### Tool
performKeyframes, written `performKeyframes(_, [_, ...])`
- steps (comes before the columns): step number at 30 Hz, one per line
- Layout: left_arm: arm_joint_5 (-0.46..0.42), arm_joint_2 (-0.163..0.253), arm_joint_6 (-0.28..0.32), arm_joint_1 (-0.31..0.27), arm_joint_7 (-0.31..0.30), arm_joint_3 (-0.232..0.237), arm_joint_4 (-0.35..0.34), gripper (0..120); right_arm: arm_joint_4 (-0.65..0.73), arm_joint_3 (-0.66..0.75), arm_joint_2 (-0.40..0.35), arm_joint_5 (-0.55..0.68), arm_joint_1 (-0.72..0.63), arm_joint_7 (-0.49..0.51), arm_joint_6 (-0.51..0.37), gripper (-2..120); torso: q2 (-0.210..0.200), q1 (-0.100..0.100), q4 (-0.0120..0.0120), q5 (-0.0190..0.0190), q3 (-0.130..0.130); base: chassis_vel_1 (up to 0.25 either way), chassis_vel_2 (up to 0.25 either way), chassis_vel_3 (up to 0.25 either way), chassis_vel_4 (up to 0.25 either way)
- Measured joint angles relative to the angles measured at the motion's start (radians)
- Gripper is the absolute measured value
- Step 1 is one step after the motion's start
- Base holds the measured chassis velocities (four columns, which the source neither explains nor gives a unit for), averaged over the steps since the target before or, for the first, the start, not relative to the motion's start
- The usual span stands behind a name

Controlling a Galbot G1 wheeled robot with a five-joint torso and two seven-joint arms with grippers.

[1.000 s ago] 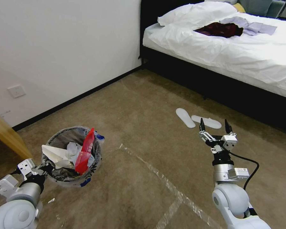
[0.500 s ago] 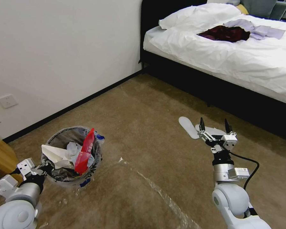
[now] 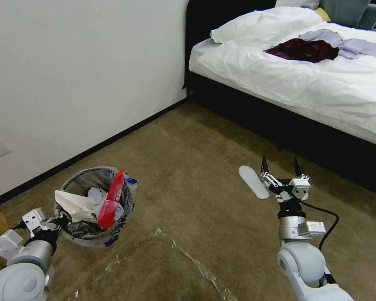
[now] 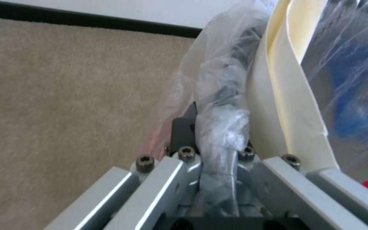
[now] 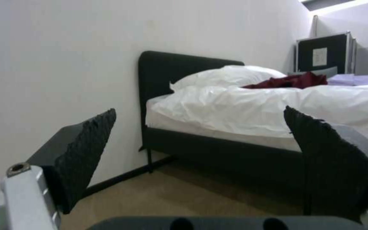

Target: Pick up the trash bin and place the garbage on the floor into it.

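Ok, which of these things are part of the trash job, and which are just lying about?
Part of the job:
- trash bin, its rim clamped by the left gripper
- garbage in the bin: white paper, red wrapper
- floor
- right gripper, fingers open, empty

Just lying about:
- white slipper on the carpet
- bed, with dark red and lilac clothes on it

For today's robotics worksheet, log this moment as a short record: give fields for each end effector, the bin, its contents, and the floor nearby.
left end effector: shut on the rim of the trash bin, low at the robot's left
right end effector: open, holding nothing, raised above the carpet
bin contents: white paper, red wrapper
floor: brown carpet with clear tape lines
nearby: white slipper beside the bed
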Motion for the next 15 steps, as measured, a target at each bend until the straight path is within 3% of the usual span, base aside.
performKeyframes(15, [-0.006, 0.007, 0.000, -0.010, -0.001, 0.002, 0.017, 1, -0.020, -0.013, 0.008, -0.006, 0.008, 0.000, 0.022, 100, 0.000, 0.000, 0.0002, 0.0004, 0.000, -0.177, 0.166, 0.176, -0.169])
